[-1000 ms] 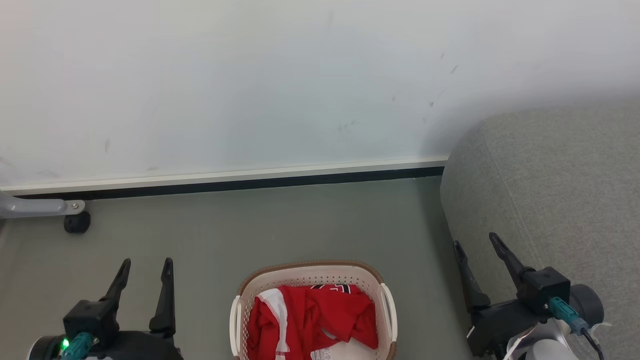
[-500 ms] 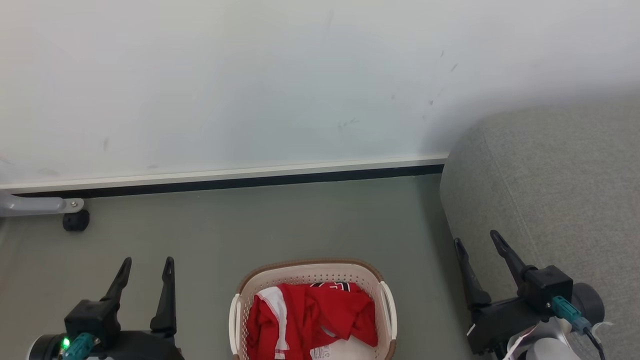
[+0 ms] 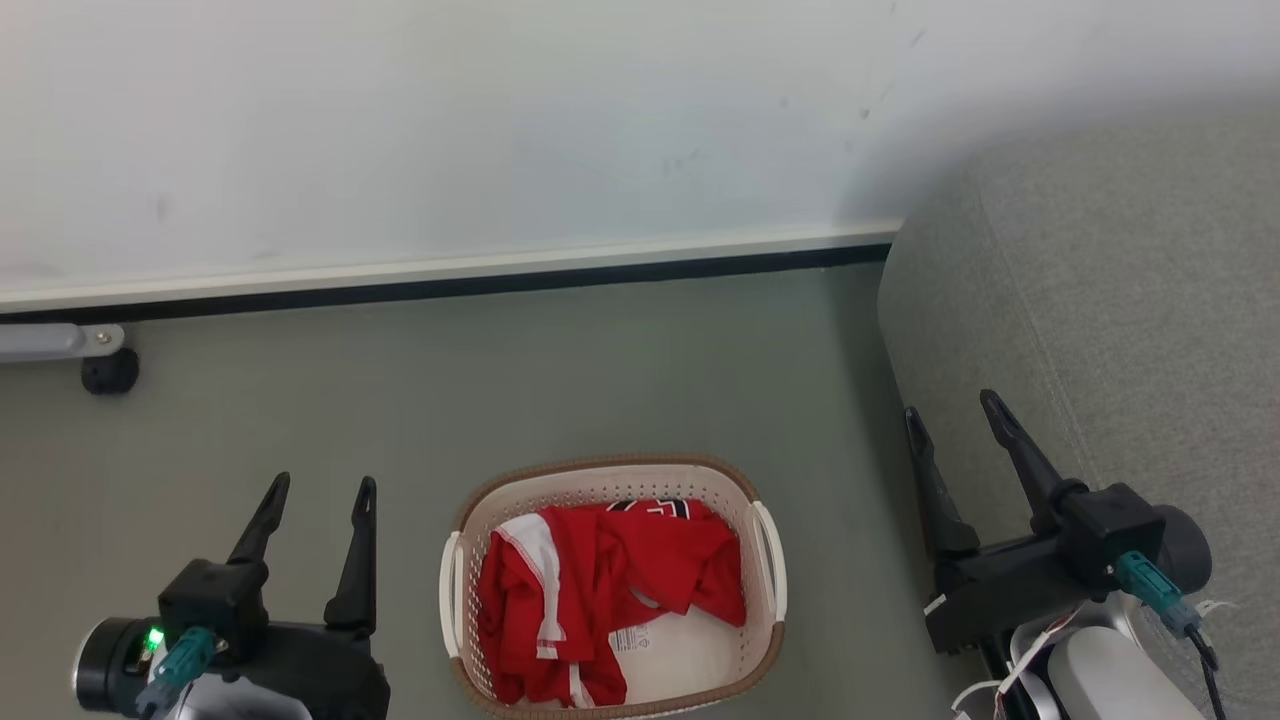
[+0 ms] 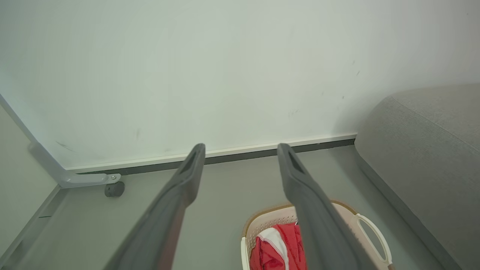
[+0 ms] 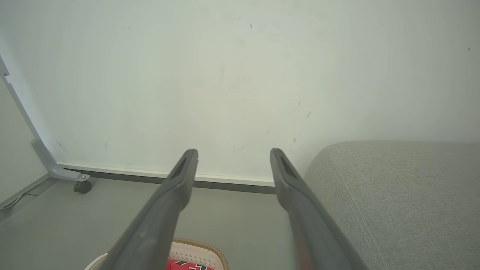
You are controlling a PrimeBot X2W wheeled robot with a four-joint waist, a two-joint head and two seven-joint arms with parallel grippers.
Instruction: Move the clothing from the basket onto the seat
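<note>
- Since the earlier frame the head camera has tipped downward. The whole picture has slid up and more of the basket (image 3: 455, 600) shows, while the things themselves look unmoved on the floor (image 3: 600, 370).
- Nearest, the left gripper (image 3: 323, 483) hangs to the left of the basket with its fingers spread and nothing between them, pointing toward the wall (image 3: 500, 130).
- The right gripper (image 3: 951, 407) is likewise released and empty, its fingers in front of the side of the seat (image 3: 1130, 330). Whether they touch the fabric cannot be told.
- Between the two grippers, the basket stands upright on the floor. The clothing (image 3: 610, 570) lies crumpled inside it, bunched toward the left and far side, leaving part of the white bottom bare.
- The seat rises on the robot's right, apart from the basket, with a strip of floor between them. Nothing red lies on it, so the task looks not yet begun.
- Farther off, a caster (image 3: 108, 370) sits by the baseboard (image 3: 500, 280) at the left.
- Risks, as I judge them:
  - The thin jersey could slip from a narrow pinch and fall onto the floor strip.
  - A fingertip could catch in the perforated wall and drag or tip the light basket.
  - Tangled pieces could come up together and shed one midway.
  - Cloth laid on the seat's rounded edge could slide off.
</note>
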